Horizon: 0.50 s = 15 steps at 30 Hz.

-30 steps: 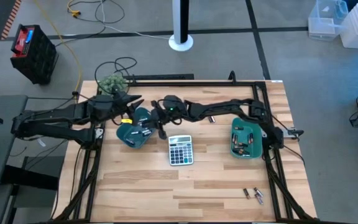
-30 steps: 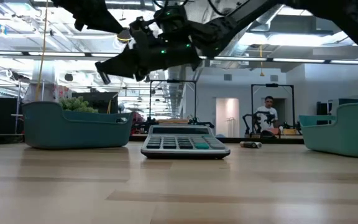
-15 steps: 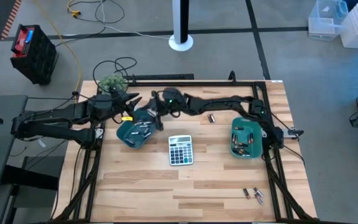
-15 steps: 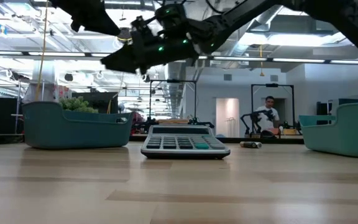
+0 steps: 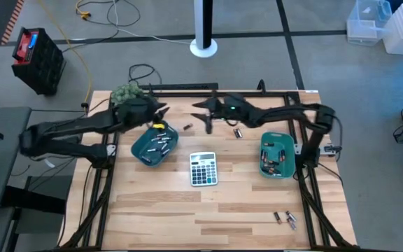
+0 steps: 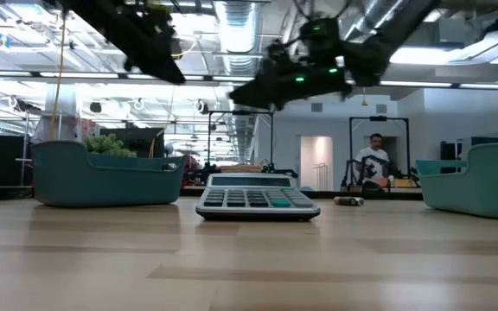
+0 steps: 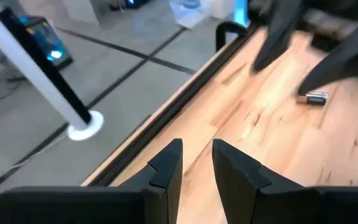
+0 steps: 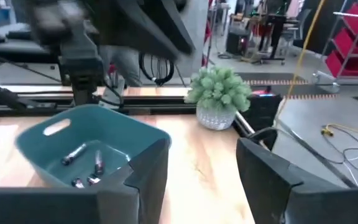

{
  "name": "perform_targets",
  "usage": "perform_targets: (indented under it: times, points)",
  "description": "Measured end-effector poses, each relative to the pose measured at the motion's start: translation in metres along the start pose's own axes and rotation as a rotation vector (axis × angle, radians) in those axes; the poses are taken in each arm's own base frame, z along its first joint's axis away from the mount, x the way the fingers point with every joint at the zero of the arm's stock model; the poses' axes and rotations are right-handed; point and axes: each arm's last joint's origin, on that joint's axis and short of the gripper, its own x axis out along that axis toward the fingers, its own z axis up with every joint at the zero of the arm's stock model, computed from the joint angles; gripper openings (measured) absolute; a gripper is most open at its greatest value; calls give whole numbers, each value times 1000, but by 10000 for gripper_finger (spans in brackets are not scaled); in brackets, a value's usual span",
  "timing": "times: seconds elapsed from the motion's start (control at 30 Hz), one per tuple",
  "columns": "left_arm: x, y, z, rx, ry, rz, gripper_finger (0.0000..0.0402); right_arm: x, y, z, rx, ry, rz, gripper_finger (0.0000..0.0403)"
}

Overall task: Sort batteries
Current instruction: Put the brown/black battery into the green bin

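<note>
Left gripper (image 5: 157, 110) hangs over the far-left part of the table beside the plant (image 5: 125, 92), its fingers a narrow slit apart and holding nothing; it has drawn slightly back from the left tray (image 5: 138, 151).

That tray is now uncovered and shows several batteries (image 5: 159, 143) lying inside. A second ago the right arm reached across it with its fingers nearly closed. The likely reading is that a cell has just been dropped there, so one more sort is done.

Just right of the tray a loose battery (image 5: 187, 127) lies on the bare wood.

Right gripper (image 5: 207, 117) has swung away from the tray to the middle of the far side, fingers spread wide and empty. Another battery (image 5: 238, 132) lies near it and looks like the easiest next pick.

Nearer the front sits the calculator (image 5: 203, 169), well clear of both arms.

Further right, the right tray (image 5: 289, 172) holds its own pile close to the table's right rail. A few batteries (image 5: 284, 219) wait by the near-right corner, some way in from the edge, inside the rail.

Open wood lies across the whole front half.
</note>
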Motion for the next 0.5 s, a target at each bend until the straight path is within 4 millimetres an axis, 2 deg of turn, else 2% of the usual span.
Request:
perform_targets:
  times: [0.13,0.33,0.5]
  points:
    - [34,3,0,-12,14,-84,83,-42,1,14,-22,-34,-46,199]
    - [81,1,-5,-13,66,-213,83,-112,9,32,-88,-115,-226,198]
    - [125,-14,1,24,103,-309,83,-149,15,34,-77,-145,-287,198]
